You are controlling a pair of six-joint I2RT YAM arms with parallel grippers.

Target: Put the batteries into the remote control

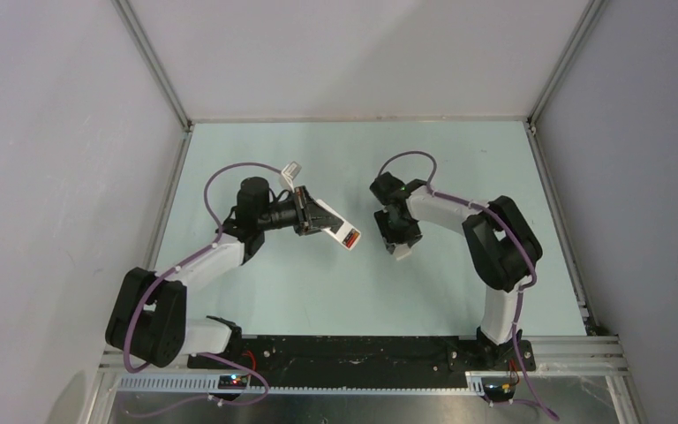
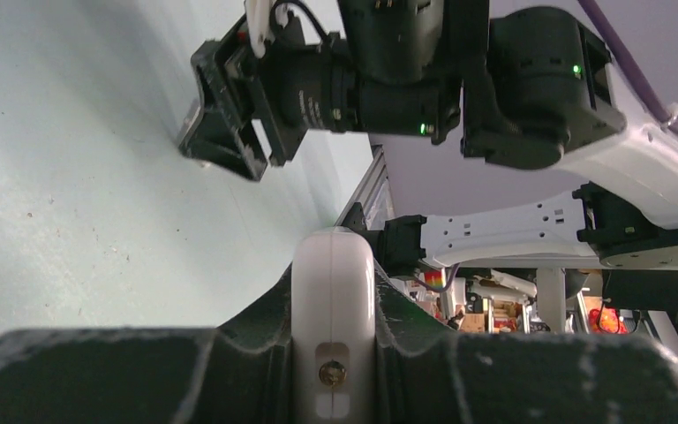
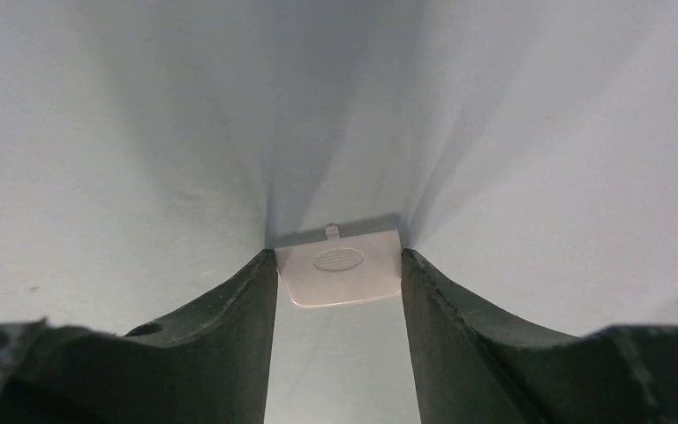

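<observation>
- Remote control (image 1: 347, 236): you had one, at the centre of the top view, clamped edge-on by your left gripper (image 1: 328, 224), jaws pressed tight on it.
- Cover piece (image 3: 342, 268): one small white square, pinched between the fingers of your right gripper (image 1: 399, 240), just right of the remote and apart from it.

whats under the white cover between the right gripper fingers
Only the pale table shows around the battery cover, pinched by the right gripper. Whatever lies directly beneath is hidden by the cover itself.
</observation>
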